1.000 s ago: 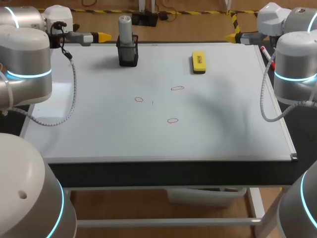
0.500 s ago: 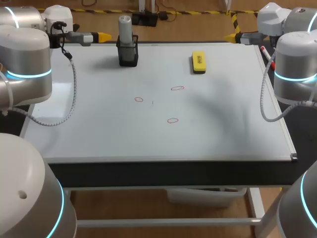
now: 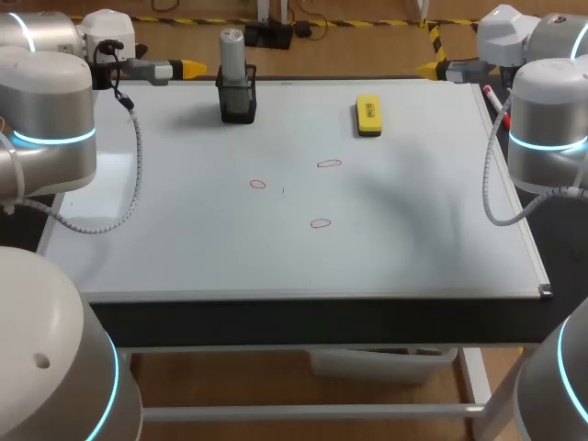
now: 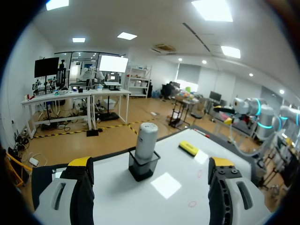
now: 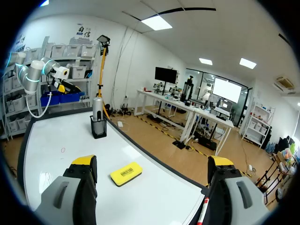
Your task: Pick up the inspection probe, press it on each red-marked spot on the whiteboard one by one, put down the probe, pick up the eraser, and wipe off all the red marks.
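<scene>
The grey probe [image 3: 232, 53] stands upright in a black holder [image 3: 238, 101] at the back of the whiteboard [image 3: 184, 248]. A yellow eraser [image 3: 367, 116] lies flat at the back right. Three small red rings are drawn mid-board: [image 3: 257, 184], [image 3: 329, 163], [image 3: 320, 222]. My left gripper [image 3: 188, 67] hovers at the back left corner, open and empty. In the left wrist view the left gripper [image 4: 150, 162] points at the probe [image 4: 146, 139], well short of it. My right gripper [image 3: 432, 67] hovers at the back right corner, open. Ahead of the right gripper [image 5: 152, 161] lies the eraser [image 5: 126, 173].
A red marker pen [image 3: 491, 98] lies along the whiteboard's right edge, also seen beside my right gripper as the marker [image 5: 202, 209]. The board's front edge [image 3: 312, 296] runs across the near side, with both arm bases at the corners.
</scene>
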You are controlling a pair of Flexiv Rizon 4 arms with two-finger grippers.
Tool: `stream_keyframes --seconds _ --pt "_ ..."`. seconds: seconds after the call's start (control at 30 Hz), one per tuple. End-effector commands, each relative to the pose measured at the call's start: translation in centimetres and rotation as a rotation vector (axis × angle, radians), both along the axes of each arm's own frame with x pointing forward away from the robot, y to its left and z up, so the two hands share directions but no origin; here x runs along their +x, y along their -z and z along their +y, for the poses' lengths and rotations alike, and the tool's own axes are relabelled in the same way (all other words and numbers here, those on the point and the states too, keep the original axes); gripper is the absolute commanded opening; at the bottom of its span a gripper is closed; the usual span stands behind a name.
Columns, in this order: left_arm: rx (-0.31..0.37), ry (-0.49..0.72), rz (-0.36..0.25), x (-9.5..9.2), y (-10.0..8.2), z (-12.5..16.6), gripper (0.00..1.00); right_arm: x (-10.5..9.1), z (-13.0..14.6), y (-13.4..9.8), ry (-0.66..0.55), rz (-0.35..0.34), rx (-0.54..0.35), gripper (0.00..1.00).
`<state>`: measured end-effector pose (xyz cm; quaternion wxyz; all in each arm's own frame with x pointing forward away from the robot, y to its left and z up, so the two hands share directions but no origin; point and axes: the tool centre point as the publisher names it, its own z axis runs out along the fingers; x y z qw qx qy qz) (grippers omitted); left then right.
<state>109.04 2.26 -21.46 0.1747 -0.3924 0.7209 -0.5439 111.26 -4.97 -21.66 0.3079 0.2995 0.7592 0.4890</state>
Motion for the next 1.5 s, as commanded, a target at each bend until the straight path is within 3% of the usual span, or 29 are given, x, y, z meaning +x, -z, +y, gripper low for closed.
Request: stream_keyframes --seconds 0.03,0.43,0.53,0.83,1.03,1.37,1.5 --pt "-0.005 0.014 -0.005 0.3 0.5 0.0 1.0 0.0 0.0 0.0 -0.001 0.001 0.0 1.0" --pt "-0.016 0.221 -0.064 1.1 1.6 -0.6 1.0 0.0 0.0 0.0 -0.001 0.001 0.0 1.0" --pt "-0.024 0.32 -0.085 1.4 2.1 -0.7 1.0 0.0 0.0 0.0 -0.001 0.001 0.0 1.0" --pt "-0.105 0.573 -0.155 2.3 2.9 -2.0 1.0 0.0 0.0 0.0 -0.001 0.001 0.0 1.0" --pt "-0.16 0.644 -0.18 3.4 3.4 -2.5 1.0 0.0 0.0 0.0 -0.001 0.001 0.0 1.0" --pt "-0.189 0.779 -0.208 5.3 3.7 -4.5 1.0 0.0 0.0 0.0 -0.001 0.001 0.0 1.0" --pt "-0.24 0.83 -0.216 5.8 4.3 -5.9 1.0 0.0 0.0 0.0 -0.001 0.001 0.0 1.0"
